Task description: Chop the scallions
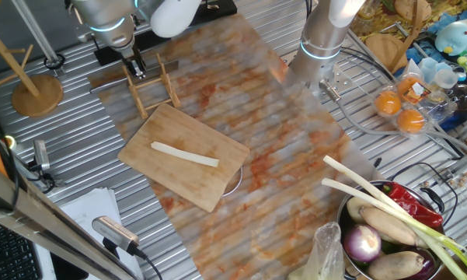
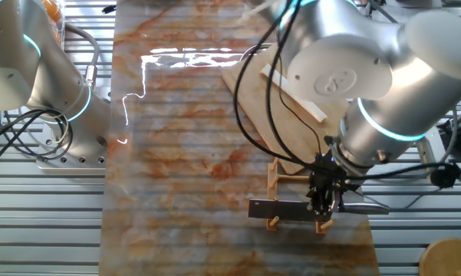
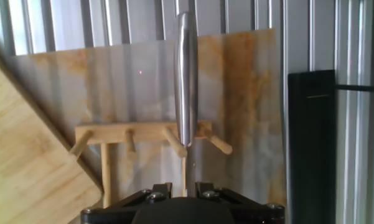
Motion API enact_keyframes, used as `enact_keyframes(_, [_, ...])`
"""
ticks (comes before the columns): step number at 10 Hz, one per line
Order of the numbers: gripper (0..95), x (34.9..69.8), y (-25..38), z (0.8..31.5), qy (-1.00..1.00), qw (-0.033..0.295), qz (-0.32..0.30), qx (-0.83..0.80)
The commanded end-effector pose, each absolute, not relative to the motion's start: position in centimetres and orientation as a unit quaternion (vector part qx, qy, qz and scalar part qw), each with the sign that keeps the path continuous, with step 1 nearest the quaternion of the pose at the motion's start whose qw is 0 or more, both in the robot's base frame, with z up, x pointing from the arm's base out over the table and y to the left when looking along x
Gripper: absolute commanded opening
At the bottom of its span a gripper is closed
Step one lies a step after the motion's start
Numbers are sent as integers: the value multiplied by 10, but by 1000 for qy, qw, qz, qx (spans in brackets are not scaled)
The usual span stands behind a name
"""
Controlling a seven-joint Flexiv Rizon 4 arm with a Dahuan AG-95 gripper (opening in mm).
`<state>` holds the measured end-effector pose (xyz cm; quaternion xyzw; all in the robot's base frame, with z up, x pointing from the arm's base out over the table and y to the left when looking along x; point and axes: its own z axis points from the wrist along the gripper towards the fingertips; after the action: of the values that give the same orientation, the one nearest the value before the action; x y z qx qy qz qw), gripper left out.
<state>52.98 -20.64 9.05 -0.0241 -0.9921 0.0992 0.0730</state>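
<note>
The scallion stalk lies whole and uncut on the bamboo cutting board, running roughly along the board's length, well apart from the arm. The board sits on an orange-marbled mat covering the ribbed metal tabletop.

The claw is over the small wooden knife rack, just beyond the far corner of the board. A knife rests across the rack: its flat dark blade projects to one side and its handle to the other. In the hand view the rounded steel handle runs straight up the middle of the frame, with the blade's thin spine between the claw's finger bases at the bottom edge.

State of the claw: the fingertips are not visible in the hand view and are masked by cables and the wrist in the other fixed view. I cannot tell whether the fingers are closed on the blade or merely straddling it.

Judgement: the knife pick-up is the step in hand; no cutting has begun.

Risks from here:
- The blade is smooth and flat; a light or off-centre grip could let the knife rotate or slip on lifting.
- The rack is light and unfixed; a slanted lift could catch its pegs and drag or tip it.
- The stalk lies loose; a cut made without restraint could roll it off the board.
</note>
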Motion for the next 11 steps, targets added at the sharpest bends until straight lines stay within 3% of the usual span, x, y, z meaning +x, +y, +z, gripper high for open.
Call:
enact_keyframes(1, [190, 524, -208, 87, -992, 63, 109, -21])
enact_keyframes(11, [190, 514, -213, 63, -991, 33, 130, -8])
